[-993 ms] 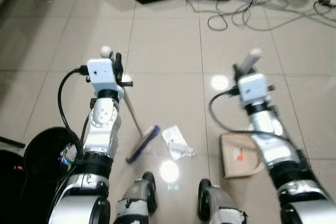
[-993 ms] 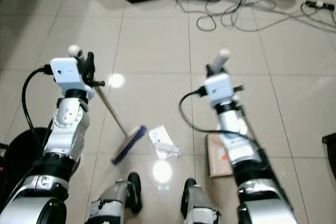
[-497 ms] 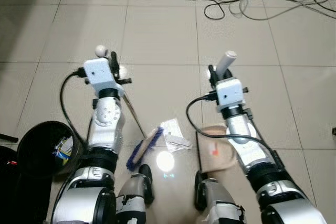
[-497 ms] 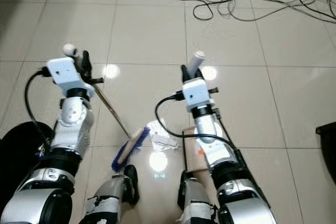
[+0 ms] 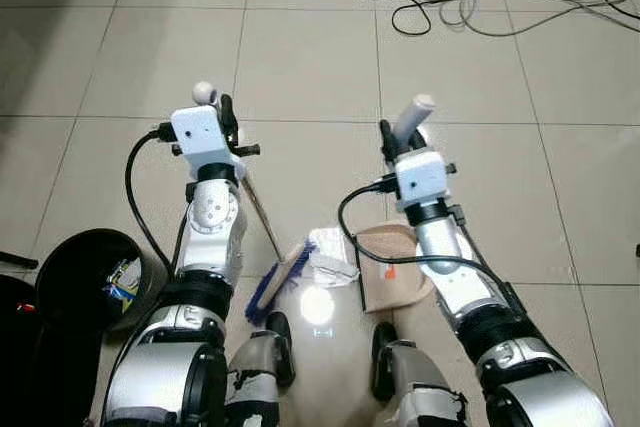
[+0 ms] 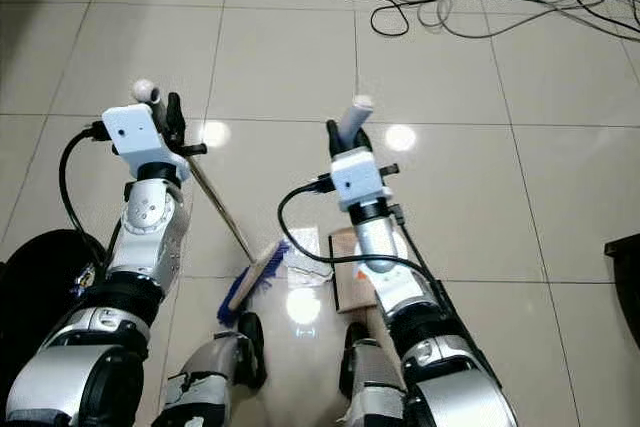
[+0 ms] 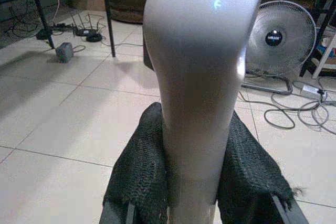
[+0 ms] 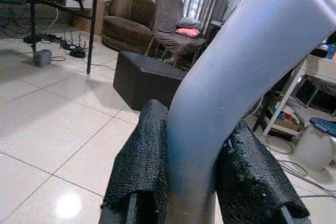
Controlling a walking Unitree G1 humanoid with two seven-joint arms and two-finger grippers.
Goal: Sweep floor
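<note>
Left eye view: tiled floor (image 5: 300, 57) seen from above, with both silver arms reaching forward over it.
Left gripper: the left gripper (image 5: 226, 119) is clenched on the top end of the broom handle (image 5: 262, 217); in the left wrist view the padded black fingers (image 7: 140, 166) press on both sides of the pale rounded grip.
Broom: the thin handle slants down and to the right from the gripper to the broom head (image 5: 278, 282), which rests on the floor near the robot's feet, blue bristles down.
Right gripper: the right gripper (image 5: 396, 137) is clamped on the grey dustpan handle (image 5: 411, 117); in the right wrist view the fingers (image 8: 144, 156) squeeze it from both sides.
Dustpan: the tan dustpan (image 5: 392, 269) lies flat on the floor under the right arm, its open edge facing left.
Litter: white paper scraps (image 5: 330, 255) lie between the broom head and the dustpan, touching the bristles on the left and just beside the pan's edge on the right.
Bin: a black round bin (image 5: 85, 277) stands at the near left, with some litter inside.
Cables: loose cords (image 5: 470, 2) trail across the far right of the floor.
</note>
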